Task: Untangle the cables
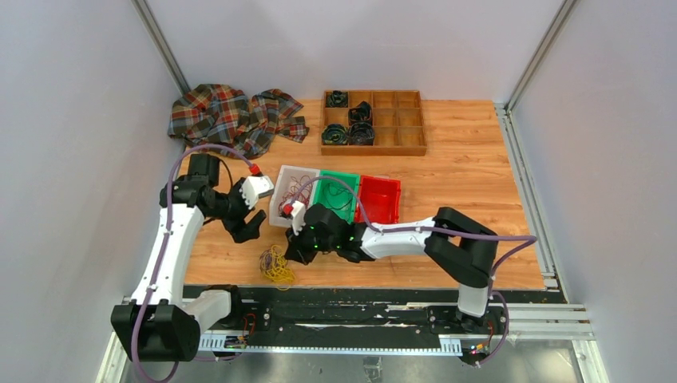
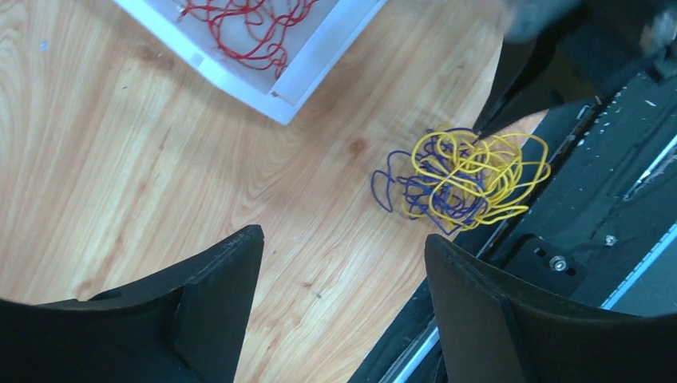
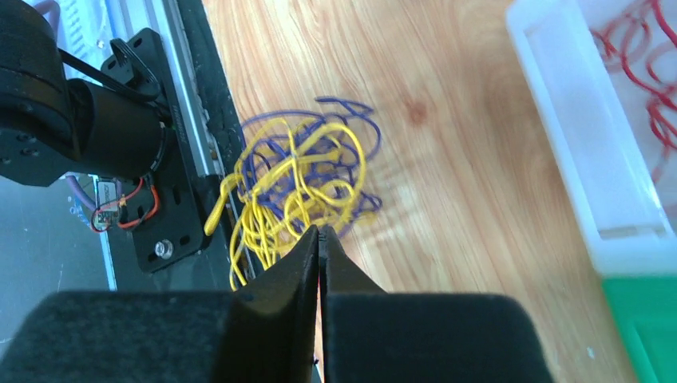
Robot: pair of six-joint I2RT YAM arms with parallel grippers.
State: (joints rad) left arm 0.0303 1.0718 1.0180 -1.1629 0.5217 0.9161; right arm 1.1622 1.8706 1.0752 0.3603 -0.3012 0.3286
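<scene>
Top view: the right claw (image 1: 292, 254) is a dark lump and its fingertips can't be made out; the arm body covers part of the green bin (image 1: 342, 174). In the left wrist view the right arm is only a blurred dark shape, cut off at 1 o'clock. The red cables (image 2: 247, 24) sit in the white bin (image 2: 231, 80), which the top border cuts off.

The cable tangle (image 1: 276, 267) of yellow and dark purple loops wound together lies on the worktop (image 1: 463, 175) at its near edge. In the top view it is at 7 o'clock of the right claw, just beside it, and at 5 o'clock of the left claw (image 1: 249, 227), a bit apart.

Right wrist view: the right claw (image 3: 318, 231) has its fingers pressed flat together, with the tip at the 6 o'clock rim of the tangle (image 3: 303, 179). Yellow strands run behind the tip; can't tell if any is pinched.

Left wrist view: the left claw (image 2: 343, 237) is spread wide with nothing between its fingers (image 2: 215, 295). The tangle (image 2: 463, 179) is at 1 o'clock, off to the side of the gap and apart from both fingers.

Some yellow loops hang past the worktop edge over the black rail (image 3: 188, 159). There is bare wood between the tangle and the white bin (image 3: 575, 152), and more at the tangle's 9 o'clock in the top view. The red bin (image 1: 383, 209) is well apart.
</scene>
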